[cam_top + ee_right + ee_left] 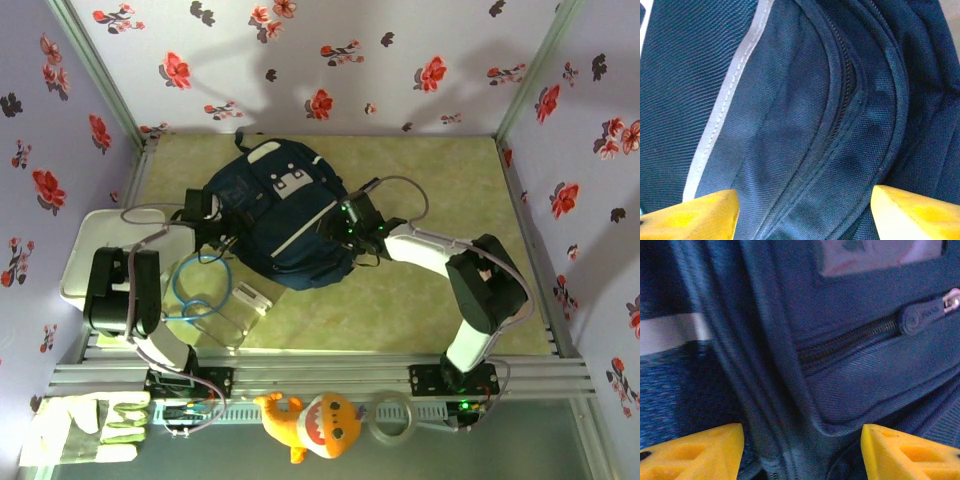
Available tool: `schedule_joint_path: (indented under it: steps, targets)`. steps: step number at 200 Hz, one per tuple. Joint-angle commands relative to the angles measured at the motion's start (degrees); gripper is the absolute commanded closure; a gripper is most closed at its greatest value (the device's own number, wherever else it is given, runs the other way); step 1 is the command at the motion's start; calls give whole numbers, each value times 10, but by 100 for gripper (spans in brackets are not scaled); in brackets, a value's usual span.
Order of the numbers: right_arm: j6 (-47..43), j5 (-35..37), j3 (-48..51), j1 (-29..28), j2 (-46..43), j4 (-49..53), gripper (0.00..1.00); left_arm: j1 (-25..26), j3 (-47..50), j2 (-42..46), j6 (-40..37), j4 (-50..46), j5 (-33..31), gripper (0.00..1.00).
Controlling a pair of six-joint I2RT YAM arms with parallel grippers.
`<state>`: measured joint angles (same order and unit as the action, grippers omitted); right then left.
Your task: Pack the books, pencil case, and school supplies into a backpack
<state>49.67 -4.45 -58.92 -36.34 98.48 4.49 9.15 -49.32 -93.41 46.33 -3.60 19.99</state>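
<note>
Straddling a raised seam of the large navy-blue fabric backpack (285, 215), the left gripper (802, 452) stands with its yellow plastic fingers (695, 452) well apart, cloth between them but nothing visibly pinched. Just above that gap runs a closed dark zip (850, 340) ending in a rounded rubber pull tab (920, 315). On the bag's other flank the right gripper (805, 212) is likewise spread wide, poised close over curved zip lines beside a pale grey trim stripe (725, 100). Whether any fingertip actually touches fabric cannot be told. Seen from above, both arms lean in on the bag, which lies flat at the middle of the olive-green tabletop (420, 300), with a white flat tray (78, 262) just to its left. The step in hand appears to be opening the bag. Done well, one gripper would pin the cloth beside the zip while the other takes the pull squarely and draws it along the track, not across it.
</note>
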Motion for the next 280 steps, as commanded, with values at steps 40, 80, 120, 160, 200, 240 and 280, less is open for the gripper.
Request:
schedule_joint_path:
  steps: [40, 80, 120, 160, 200, 240, 280]
  targets:
    - [-77, -1, -38, 107, 58, 4, 31, 99, -60, -50, 37, 15, 49, 39]
    - [-111, 18, -88, 150, 47, 68, 33, 143, -103, -69, 43, 4, 51, 45]
    - [-92, 13, -44, 149, -44, 62, 31, 144, -72, -47, 84, 38, 30, 54]
    - [-56, 15, 31, 128, -118, 38, 31, 149, -38, -49, 150, 114, 31, 62]
    - [-50, 61, 59, 62, -167, 68, 31, 157, -33, -62, 183, 148, 31, 70]
    - [2, 51, 102, -2, -172, 42, 31, 169, -27, -64, 210, 177, 30, 83]
    - [28, 46, 133, -51, -142, 10, 33, 176, -19, -46, 247, 208, 29, 94]
